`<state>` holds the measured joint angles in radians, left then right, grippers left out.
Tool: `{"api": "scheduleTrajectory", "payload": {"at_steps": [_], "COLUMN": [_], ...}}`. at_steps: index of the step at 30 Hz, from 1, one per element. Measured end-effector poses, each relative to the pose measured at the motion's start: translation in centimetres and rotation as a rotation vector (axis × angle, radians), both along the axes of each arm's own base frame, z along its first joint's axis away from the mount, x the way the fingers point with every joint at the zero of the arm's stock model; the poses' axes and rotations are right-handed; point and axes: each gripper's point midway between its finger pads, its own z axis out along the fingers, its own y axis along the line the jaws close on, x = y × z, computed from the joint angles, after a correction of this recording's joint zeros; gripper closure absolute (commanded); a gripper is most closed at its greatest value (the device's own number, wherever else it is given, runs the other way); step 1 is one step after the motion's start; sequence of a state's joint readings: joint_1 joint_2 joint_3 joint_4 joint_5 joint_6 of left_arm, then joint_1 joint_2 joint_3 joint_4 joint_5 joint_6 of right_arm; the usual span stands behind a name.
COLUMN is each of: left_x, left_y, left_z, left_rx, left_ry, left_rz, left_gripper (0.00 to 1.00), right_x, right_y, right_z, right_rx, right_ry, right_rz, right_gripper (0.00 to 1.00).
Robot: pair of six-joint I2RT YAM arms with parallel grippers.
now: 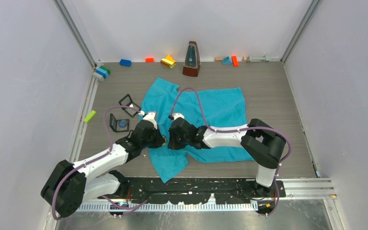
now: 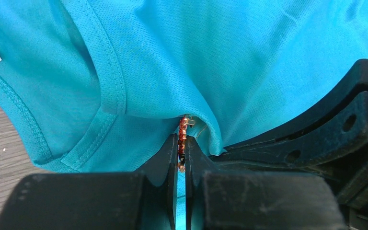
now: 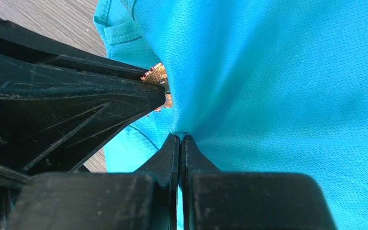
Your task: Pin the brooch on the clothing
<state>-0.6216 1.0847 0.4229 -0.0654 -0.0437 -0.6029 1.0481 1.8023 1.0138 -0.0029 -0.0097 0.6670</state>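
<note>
**Top external view.** The clothing (image 1: 220,110) lies spread on the table (image 1: 287,96). The left claw (image 1: 157,140) and right claw (image 1: 170,141) meet tip to tip over its near-left part. The jaw gaps cannot be told here. A metronome (image 1: 191,59) stands well beyond both claws.

**Left wrist view.** The left claw (image 2: 181,151) is narrow, its jaws clamped on the brooch (image 2: 183,132). This is a copper-coloured piece held edge-on that projects past the fingertips. Its far end touches a raised fold of the clothing (image 2: 230,57). A black finger (image 2: 316,139) of the right claw lies just to the right.

**Right wrist view.** The jaws of the right claw (image 3: 180,139) are all but together, pinching a ridge of the clothing (image 3: 292,96). A finger (image 3: 100,96) of the left claw enters from the left. The brooch (image 3: 157,76) at its tip rests against the fabric, just above and left of the pinch.
</note>
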Motion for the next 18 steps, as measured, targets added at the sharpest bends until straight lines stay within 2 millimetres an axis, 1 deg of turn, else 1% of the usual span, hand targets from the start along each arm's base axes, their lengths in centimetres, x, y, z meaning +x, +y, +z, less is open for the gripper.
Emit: {"api": "scheduleTrajectory", "payload": {"at_steps": [4,13,18], "left_x": [0.2,-0.1,-0.1], "left_y": [-0.2,0.0,-0.1], "left_z": [0.2,0.0,0.0], "left_rx": [-0.014,-0.028,-0.040], "left_ry": [-0.010,-0.011,-0.019], "left_rz": [0.000,0.011,0.014], "left_gripper": [1.00,1.00,1.00], "right_x": [-0.2,-0.8,-1.2], "right_y": [0.3,0.8,1.0], "right_z": [-0.1,-1.0,-0.9], "right_rx": [0.009,0.019,0.033], "right_ry": [0.010,0.042,0.054], "right_rz": [0.013,0.044,0.062], "right_gripper": [1.00,0.99,0.99]}}
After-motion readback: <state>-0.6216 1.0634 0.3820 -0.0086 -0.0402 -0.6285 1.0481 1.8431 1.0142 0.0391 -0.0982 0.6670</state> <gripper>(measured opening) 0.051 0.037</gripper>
